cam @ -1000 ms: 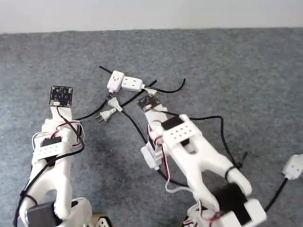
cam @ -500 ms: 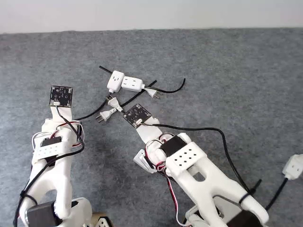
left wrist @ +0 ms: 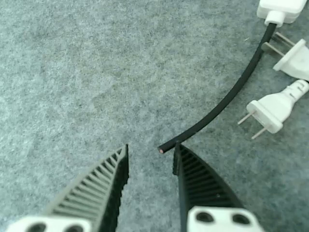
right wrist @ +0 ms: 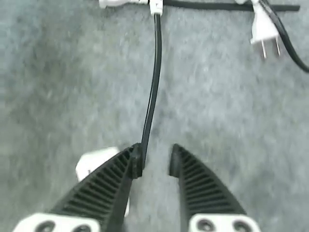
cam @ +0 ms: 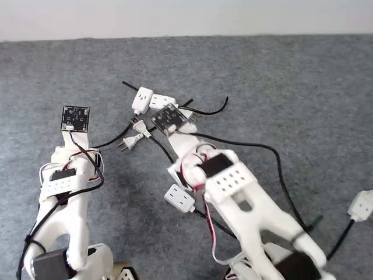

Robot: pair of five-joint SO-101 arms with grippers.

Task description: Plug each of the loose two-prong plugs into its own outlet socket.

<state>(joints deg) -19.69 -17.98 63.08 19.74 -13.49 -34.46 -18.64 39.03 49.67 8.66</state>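
The right arm [cam: 233, 186], pulled back a moment ago, stretches forward again. Its wrist now covers the near end of the white outlet strip [cam: 152, 100] and part of a loose plug [cam: 196, 115]. The outlet block [cam: 179, 198] beside it now shows its face more fully on the carpet [cam: 291, 87].

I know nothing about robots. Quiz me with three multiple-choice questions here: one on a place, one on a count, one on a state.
1. Where is the cut end of the black cable? A plugged into a socket; B on the carpet by the left gripper; C lying across a plug.
2. How many loose white plugs lie beyond the left gripper? A two; B four; C none.
3. The left gripper is: A shut on a plug; B open, empty; C shut, empty.
B: the end rests beside one fingertip. A: two, prongs bare. B: its jaws stand apart, gripping nothing.
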